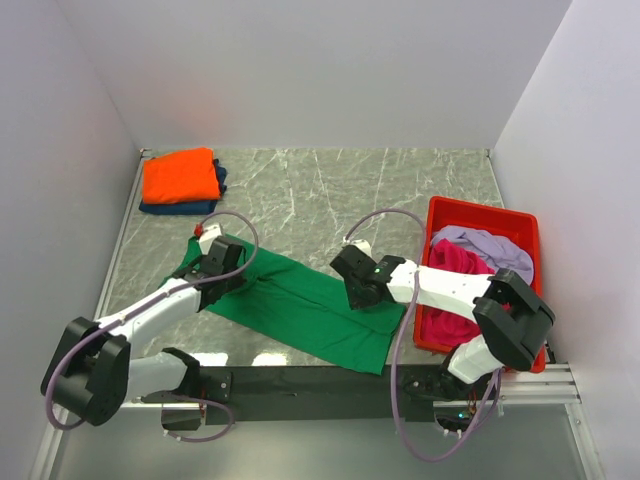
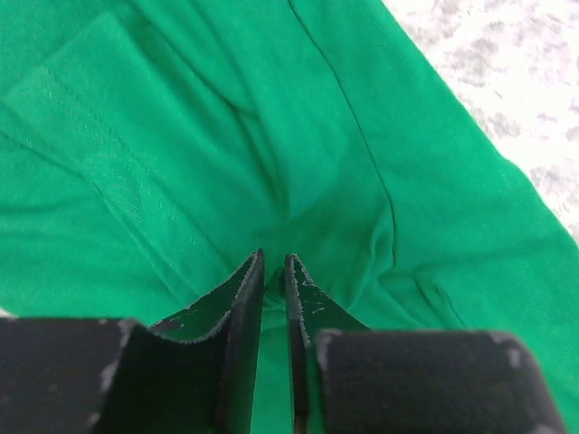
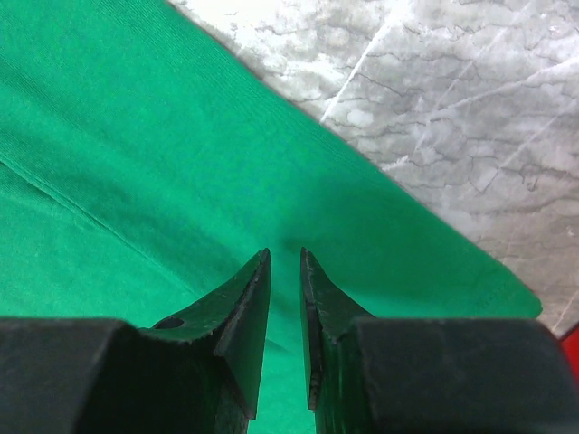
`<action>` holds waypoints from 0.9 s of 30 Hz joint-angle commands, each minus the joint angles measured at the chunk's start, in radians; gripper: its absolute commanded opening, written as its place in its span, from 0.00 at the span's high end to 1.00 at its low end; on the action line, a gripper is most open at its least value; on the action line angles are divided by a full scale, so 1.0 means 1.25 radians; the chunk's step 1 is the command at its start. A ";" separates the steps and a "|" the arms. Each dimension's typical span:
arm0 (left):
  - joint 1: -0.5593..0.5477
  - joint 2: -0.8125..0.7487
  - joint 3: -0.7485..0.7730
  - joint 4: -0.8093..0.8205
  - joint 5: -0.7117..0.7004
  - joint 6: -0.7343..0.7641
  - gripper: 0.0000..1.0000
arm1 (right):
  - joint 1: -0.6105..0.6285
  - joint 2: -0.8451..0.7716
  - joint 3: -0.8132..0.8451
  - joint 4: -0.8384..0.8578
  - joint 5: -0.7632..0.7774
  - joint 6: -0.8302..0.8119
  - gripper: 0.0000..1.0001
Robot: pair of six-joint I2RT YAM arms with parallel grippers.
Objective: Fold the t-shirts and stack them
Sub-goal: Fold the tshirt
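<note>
Entry: green shirt, flattening/fold stage.

The bright green short-sleeved cloth t-shirt point(image 1: 300, 312) lies on the grey marbled counter point(image 1: 330, 190), running as a slanted band from left of centre down to lower centre of the overhead view. It is already folded lengthwise.

My left pincer point(image 1: 216, 268) sits on the shirt's upper-left end. In the left wrist view the left pincer point(image 2: 274, 264) has its jaws nearly together with a thin slit between them. Creases in the cloth run in toward the tips. I cannot tell whether fabric is nipped or only pressed.

My right pincer point(image 1: 358, 287) is at the opposite, right-hand end. In the right wrist view the right pincer point(image 3: 285, 258) shows the same narrow slit, just inside the shirt's hem edge, with bare counter beyond it at upper right. I cannot tell if it has a grip.

Judgement: one pincer at each end lets me tension the cloth and carry an edge over evenly.

The stack is at the upper left of the overhead view: a folded orange t-shirt point(image 1: 180, 175) on a folded navy blue t-shirt point(image 1: 182, 207), clear of my work area.

At the right, the red rectangular plastic bin point(image 1: 480, 210) holds a crumpled magenta t-shirt point(image 1: 455, 268) and a pale lilac t-shirt point(image 1: 487, 245), both awaiting their turn.

Risk: a shallow pinch could slip mid-fold.
</note>
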State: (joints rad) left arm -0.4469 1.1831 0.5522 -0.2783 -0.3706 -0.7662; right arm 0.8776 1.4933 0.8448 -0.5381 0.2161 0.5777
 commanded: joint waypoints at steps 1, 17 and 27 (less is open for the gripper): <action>-0.024 -0.051 -0.005 -0.030 -0.030 -0.030 0.78 | 0.005 0.006 0.005 0.025 0.005 -0.008 0.73; -0.046 -0.147 -0.031 -0.058 0.007 -0.060 0.77 | 0.004 0.018 -0.008 0.034 0.008 -0.009 0.73; -0.045 -0.123 0.026 -0.012 -0.040 -0.039 0.75 | 0.005 0.021 -0.016 0.040 0.005 -0.009 0.73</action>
State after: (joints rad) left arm -0.5011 0.9901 0.5461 -0.3500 -0.3832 -0.8253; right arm 0.8776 1.5116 0.8410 -0.5148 0.2157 0.5774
